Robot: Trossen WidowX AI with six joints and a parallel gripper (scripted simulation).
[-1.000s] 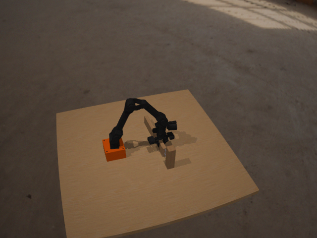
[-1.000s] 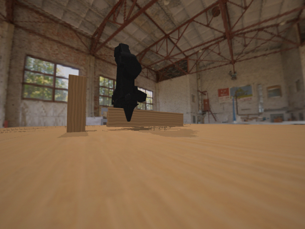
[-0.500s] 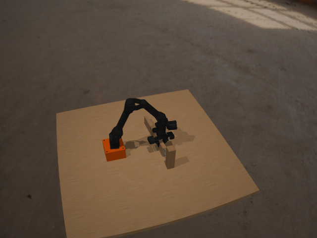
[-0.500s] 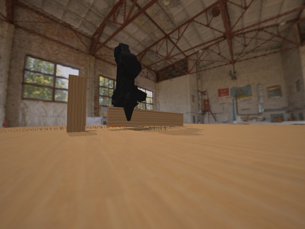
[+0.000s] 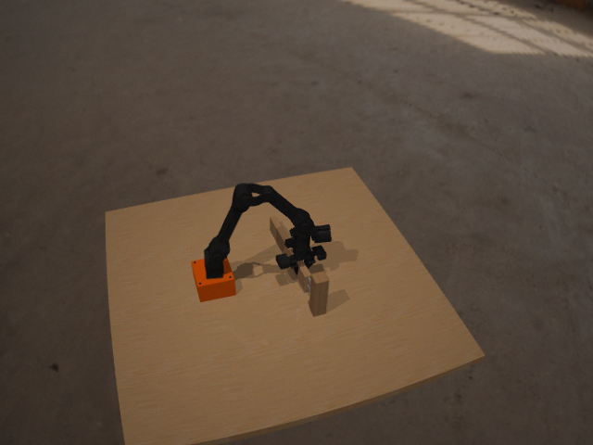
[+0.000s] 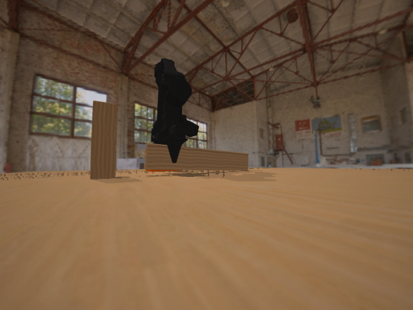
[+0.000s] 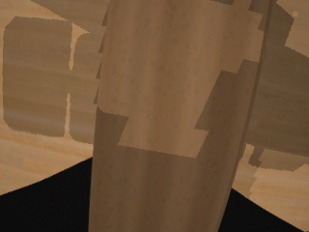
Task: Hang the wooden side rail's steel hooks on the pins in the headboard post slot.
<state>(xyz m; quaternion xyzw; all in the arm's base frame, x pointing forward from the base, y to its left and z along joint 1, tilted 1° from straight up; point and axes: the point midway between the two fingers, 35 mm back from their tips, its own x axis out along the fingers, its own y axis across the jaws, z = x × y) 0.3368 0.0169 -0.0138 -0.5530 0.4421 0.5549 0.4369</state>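
One claw (image 5: 302, 269) (image 6: 173, 161) (image 7: 149, 166) grips the rail (image 5: 279, 235) (image 6: 213, 159) (image 7: 159, 97) between its fingers.

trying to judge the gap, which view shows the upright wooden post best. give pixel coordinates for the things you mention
The exterior view: the upright wooden post (image 5: 319, 294) (image 6: 103, 140) stands there unobstructed, full height. The top view shows it smaller, from above; the wrist view doesn't show it.

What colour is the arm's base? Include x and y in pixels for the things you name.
The base (image 5: 218, 290) is bright orange, with small dark dots on top; the top view shows it best.

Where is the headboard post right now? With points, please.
In the exterior view, the headboard post (image 5: 319, 294) (image 6: 104, 140) stands upright at left, a gap separating it from the wooden rail (image 5: 279, 235) (image 6: 213, 160) to its right.
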